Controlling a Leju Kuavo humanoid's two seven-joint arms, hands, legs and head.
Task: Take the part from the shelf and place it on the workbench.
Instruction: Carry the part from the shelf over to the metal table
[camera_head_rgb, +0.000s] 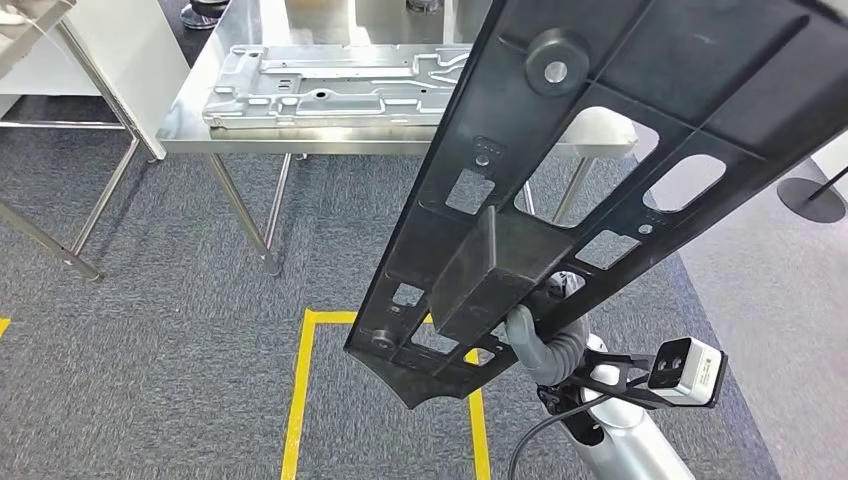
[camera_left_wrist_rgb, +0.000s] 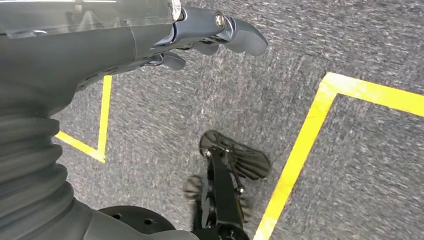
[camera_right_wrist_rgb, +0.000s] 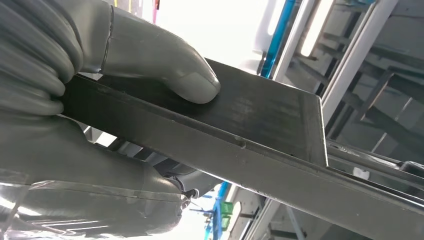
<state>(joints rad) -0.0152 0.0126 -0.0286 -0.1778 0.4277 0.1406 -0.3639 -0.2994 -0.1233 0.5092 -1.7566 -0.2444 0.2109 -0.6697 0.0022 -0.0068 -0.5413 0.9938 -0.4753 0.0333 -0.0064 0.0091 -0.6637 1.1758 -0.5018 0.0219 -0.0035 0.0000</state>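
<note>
A long black plastic part (camera_head_rgb: 620, 130) with cut-outs and a box-shaped block on its underside runs tilted across the right of the head view, from low centre up to the top right corner. My right hand (camera_head_rgb: 535, 345) grips its lower end from beneath. In the right wrist view the grey thumb (camera_right_wrist_rgb: 165, 65) presses on the part's flat black edge (camera_right_wrist_rgb: 260, 125). The steel workbench (camera_head_rgb: 195, 105) stands ahead at top centre. My left hand (camera_left_wrist_rgb: 150, 40) hangs over the carpet with nothing in it, thumb held out.
A silver stamped metal plate (camera_head_rgb: 330, 85) lies on the workbench. A yellow tape square (camera_head_rgb: 300, 400) marks the grey carpet in front of it. Another table's metal legs (camera_head_rgb: 60, 245) stand at the left, and a round stand base (camera_head_rgb: 810, 195) at the right.
</note>
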